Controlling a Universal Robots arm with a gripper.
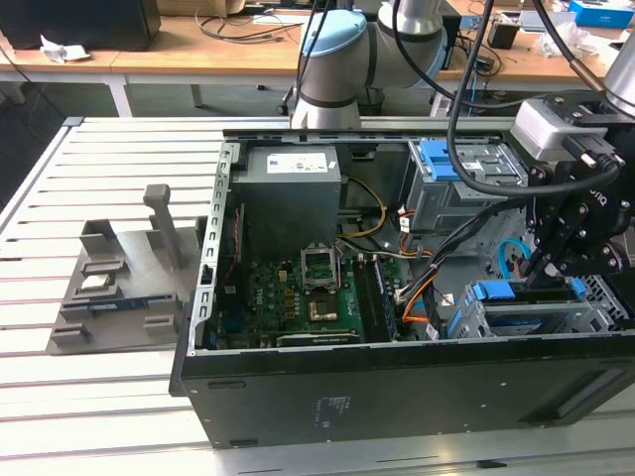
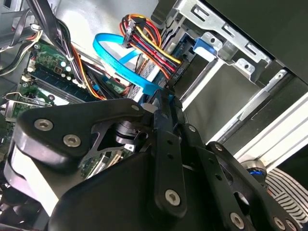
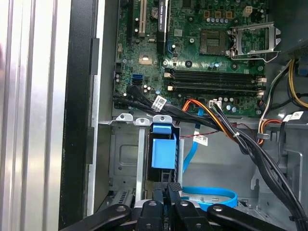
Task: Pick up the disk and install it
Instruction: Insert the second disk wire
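Exterior view first: the black open-sided computer case (image 1: pixel 397 397) lies on the pale slatted desk (image 1: pixel 99 397), with its green motherboard (image 1: pixel 298 297) and the big grey power-supply box (image 1: pixel 293 188) exposed. The arm's black gripper (image 1: pixel 543 268) hangs down inside the case, at the corner towards the exterior view's right. Right beneath it sits the disk (image 1: pixel 536 312), the flat silver-grey hard drive with blue plastic side rails. It stands on edge in the bare-metal drive cage (image 1: pixel 605 307) against the case's near wall, and the blue rail ends poke up at either side. So the pick-up looks done, and by my reading we're well into the install: the drive is in its bay, though I can't tell whether it is fully seated. In both wrist views the fingers (image 3: pixel 166 192) are pressed close together, with hardly a gap between them. The tips (image 2: pixel 163 103) sit right at a bright blue plastic piece (image 3: pixel 162 151) between the cage's metal walls. Whether they pinch anything there or merely bear against it, I cannot tell. A flat blue data cable (image 3: pixel 211 195) loops just beside the fingers, and a bundle of orange and black wires (image 3: pixel 216 118) crosses close by. My judgement: any further move here calls for a straight, gentle press in line with the cage rails, keeping clear of that cable loop so nothing gets snagged or trapped under the drive.
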